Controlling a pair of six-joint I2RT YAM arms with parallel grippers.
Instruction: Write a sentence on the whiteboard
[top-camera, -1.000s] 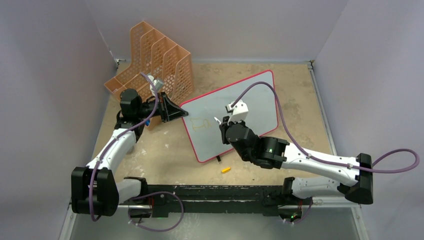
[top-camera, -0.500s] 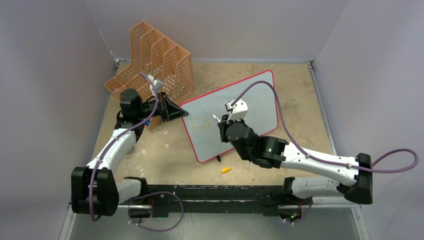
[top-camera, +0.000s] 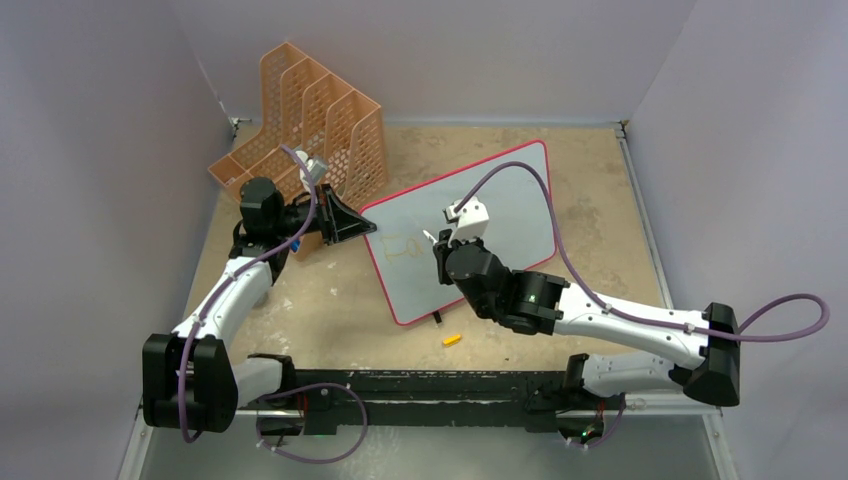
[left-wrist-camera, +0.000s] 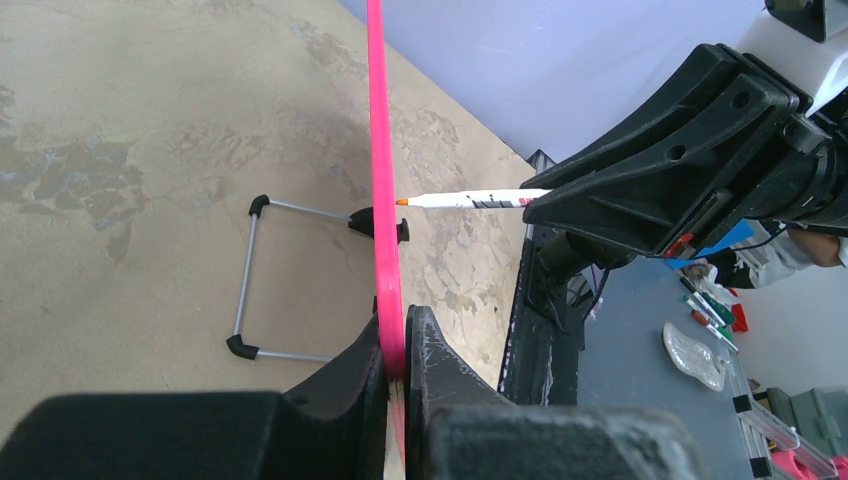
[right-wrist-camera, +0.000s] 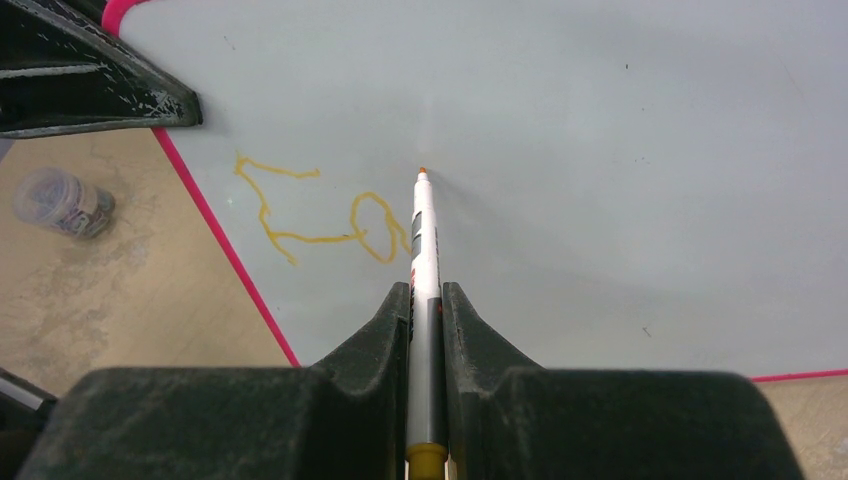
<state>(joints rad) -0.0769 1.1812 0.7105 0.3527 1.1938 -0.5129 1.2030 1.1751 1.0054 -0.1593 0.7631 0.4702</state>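
Right jaws clamped on marker (right-wrist-camera: 425, 240), tip at whiteboard (right-wrist-camera: 600, 150); left jaws clamp its frame (left-wrist-camera: 380, 150). Write w/ light, even pressure, extending sentence (right-wrist-camera: 320, 238) rightward.

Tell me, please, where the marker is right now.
In the right wrist view, the marker is clamped in the right gripper, centre frame, its orange tip at the whiteboard just right of the yellow-orange strokes.
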